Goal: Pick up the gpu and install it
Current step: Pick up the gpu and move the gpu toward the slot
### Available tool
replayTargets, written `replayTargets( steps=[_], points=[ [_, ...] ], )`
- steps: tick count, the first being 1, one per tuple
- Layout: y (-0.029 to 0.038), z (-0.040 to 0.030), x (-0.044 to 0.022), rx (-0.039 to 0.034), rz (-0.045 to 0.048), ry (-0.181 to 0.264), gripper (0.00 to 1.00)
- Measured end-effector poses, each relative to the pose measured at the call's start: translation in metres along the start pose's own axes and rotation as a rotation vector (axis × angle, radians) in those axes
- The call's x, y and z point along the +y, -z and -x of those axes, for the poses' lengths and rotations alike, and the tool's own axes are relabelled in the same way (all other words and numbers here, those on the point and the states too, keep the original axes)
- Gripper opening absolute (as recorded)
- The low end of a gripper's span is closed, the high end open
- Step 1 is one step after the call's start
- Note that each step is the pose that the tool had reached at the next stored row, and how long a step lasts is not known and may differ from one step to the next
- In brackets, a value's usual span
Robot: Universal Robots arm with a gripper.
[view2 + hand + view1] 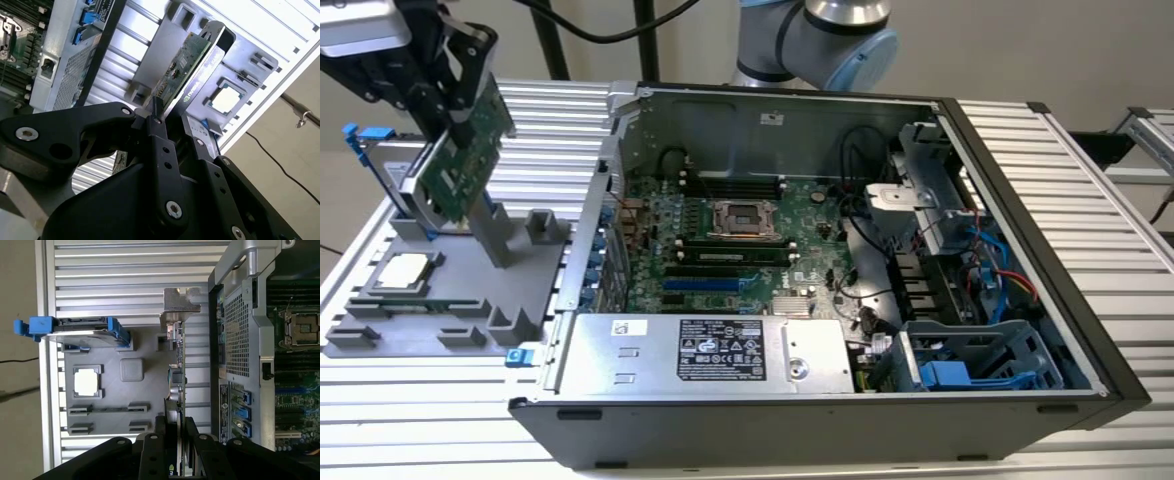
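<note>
Ribbed metal desk [1067, 150] underneath, pale wall behind. Grips the gpu [460, 165] at its upper edge, fingers [161, 142] clenched on both faces of the card, with the gripper [454, 100] high over the grey tray [547, 290] at nine o'clock of the open computer case [787, 425] in the exterior view. Hangs the card lengthwise and slightly tilted, green board face turned toward the case, silver bracket [179, 302] at the far end; cannot tell whether that end is clear of the tray. Looks like the lift-and-carry part of the job, install not yet done. To do it well, probably: hold the squeeze steady so the thin board cannot pivot, raise straight up until the card clears the tray's posts and the case wall, and spare the neighbours a knock. In the tray: small square CPU chip [403, 272] flat in its recess at seven o'clock of the card, and a hard drive [80, 332] with blue trim on edge at nine o'clock, apart from the card. In the case: motherboard [654, 230] with an open CPU socket [744, 217], expansion slots [687, 285] at seven o'clock of it, seemingly unoccupied, a power supply [707, 350] along the six o'clock wall, and a blue drive caddy [954, 375] in the four o'clock corner.
</note>
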State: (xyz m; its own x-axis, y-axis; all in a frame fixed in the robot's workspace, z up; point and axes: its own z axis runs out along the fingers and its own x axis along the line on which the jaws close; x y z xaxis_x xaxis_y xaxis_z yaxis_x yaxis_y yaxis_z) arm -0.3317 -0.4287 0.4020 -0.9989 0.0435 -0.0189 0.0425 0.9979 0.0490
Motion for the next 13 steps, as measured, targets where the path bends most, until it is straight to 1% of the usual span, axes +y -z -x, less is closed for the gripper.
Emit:
replayTargets(
  steps=[13],
  points=[
    [0.0039,0.0001,0.0002,0.0000,0.0000,0.000,0.00]
  ],
)
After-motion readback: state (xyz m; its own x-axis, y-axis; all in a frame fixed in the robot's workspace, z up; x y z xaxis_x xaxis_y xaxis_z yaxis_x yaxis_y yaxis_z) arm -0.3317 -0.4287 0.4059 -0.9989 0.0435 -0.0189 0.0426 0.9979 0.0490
